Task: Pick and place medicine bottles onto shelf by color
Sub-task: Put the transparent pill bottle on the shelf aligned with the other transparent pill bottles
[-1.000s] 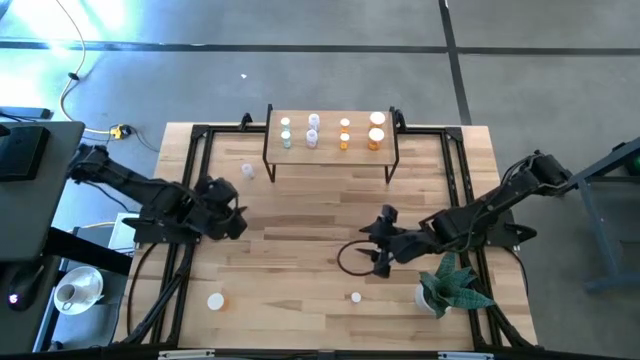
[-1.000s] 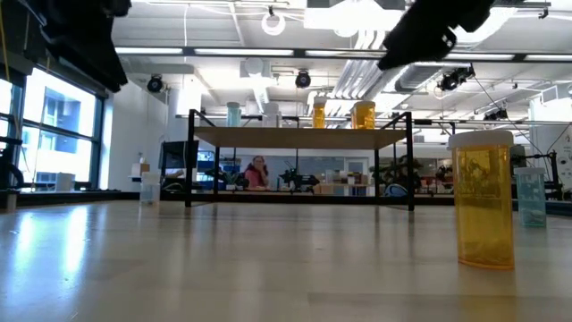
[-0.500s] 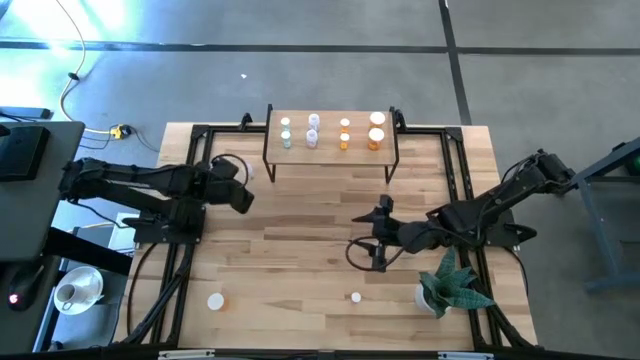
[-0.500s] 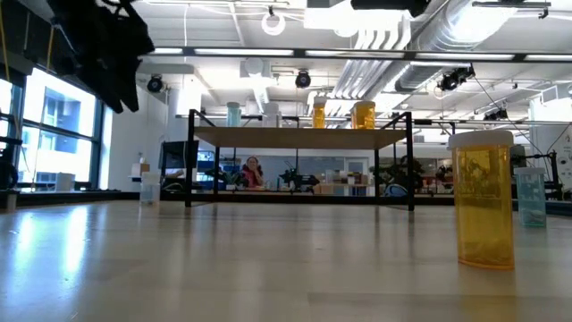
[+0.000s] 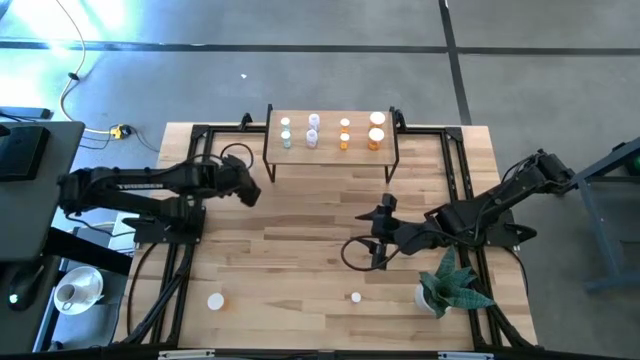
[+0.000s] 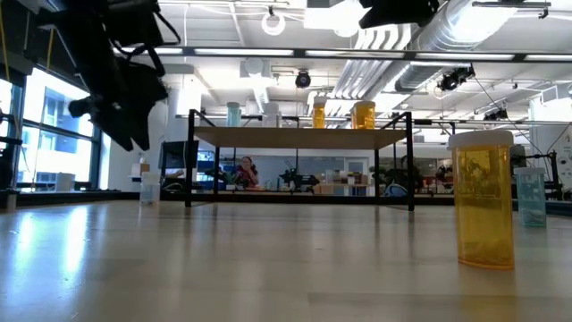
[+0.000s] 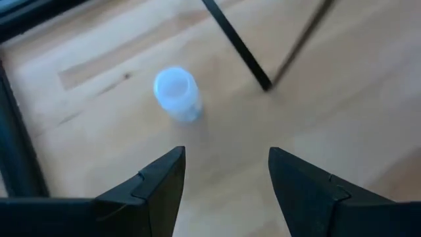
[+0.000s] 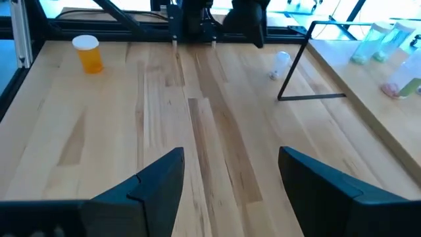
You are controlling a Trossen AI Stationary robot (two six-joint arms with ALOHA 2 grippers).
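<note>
Presently, left gripper (image 5: 250, 190) hovers, fingers spread and empty, just beside the whitish bottle (image 7: 176, 94) standing near the shelf (image 5: 330, 150) leg. Right gripper (image 5: 378, 236), fingers likewise parted, waits before the shelf.

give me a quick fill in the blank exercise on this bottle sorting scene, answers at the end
1. The left tool hovers with open jaws over a small whitish bottle standing beside the shelf's black ____.
2. The shelf carries ____ rows of bottles.
3. The right tool is open and holds ____.
4. In the low view, the big bottle nearest the camera is ____ in colour.

Answers: leg; two; nothing; orange
</note>
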